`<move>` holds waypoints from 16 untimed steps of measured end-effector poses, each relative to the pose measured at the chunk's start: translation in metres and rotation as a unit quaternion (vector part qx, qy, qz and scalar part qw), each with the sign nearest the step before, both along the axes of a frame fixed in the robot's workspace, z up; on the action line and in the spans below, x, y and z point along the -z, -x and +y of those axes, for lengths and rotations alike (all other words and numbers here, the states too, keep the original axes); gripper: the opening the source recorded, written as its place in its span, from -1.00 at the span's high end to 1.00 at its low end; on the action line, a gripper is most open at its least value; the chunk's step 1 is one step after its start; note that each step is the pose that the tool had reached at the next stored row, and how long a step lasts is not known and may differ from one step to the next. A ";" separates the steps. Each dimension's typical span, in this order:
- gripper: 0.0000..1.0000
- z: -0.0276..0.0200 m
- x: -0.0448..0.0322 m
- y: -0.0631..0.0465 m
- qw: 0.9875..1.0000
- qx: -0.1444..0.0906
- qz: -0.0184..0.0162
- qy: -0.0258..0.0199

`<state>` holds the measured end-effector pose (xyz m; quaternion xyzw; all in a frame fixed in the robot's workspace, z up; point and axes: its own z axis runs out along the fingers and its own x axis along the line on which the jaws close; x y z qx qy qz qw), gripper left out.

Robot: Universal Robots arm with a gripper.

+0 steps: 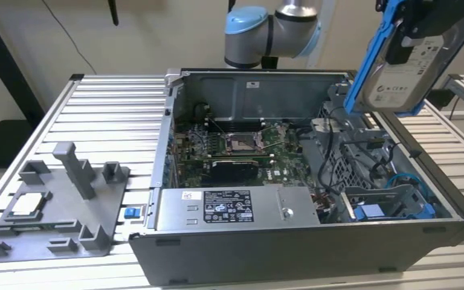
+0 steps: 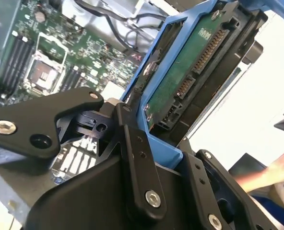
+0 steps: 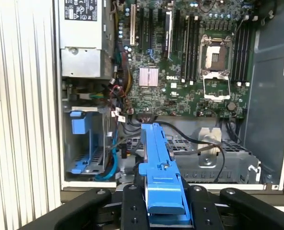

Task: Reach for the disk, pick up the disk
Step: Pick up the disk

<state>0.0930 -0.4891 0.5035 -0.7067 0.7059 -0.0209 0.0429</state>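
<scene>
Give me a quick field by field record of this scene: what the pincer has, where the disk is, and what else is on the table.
pincer: shut on the disk, gripping its blue carrier edge
disk: lifted clear above the open computer case, tilted, white label facing the exterior view
computer case: lying open on the slatted table, motherboard exposed, processor socket empty
drive bay: blue bracket inside the case near its front corner
grey fixture: on the table at the exterior view's left, holding a square silver chip
person: a hand in the second wrist view

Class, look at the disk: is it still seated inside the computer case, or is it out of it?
Out. The disk hangs in the air above the open computer case, its blue carrier clamped in the end effector.
</scene>
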 end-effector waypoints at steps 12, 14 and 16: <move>1.00 -0.0506 0.0105 0.003 1.000 0.000 0.000 0.000; 1.00 -0.0587 0.0131 0.004 1.000 0.000 0.000 0.000; 1.00 -0.0656 0.0162 0.005 1.000 0.000 0.000 0.000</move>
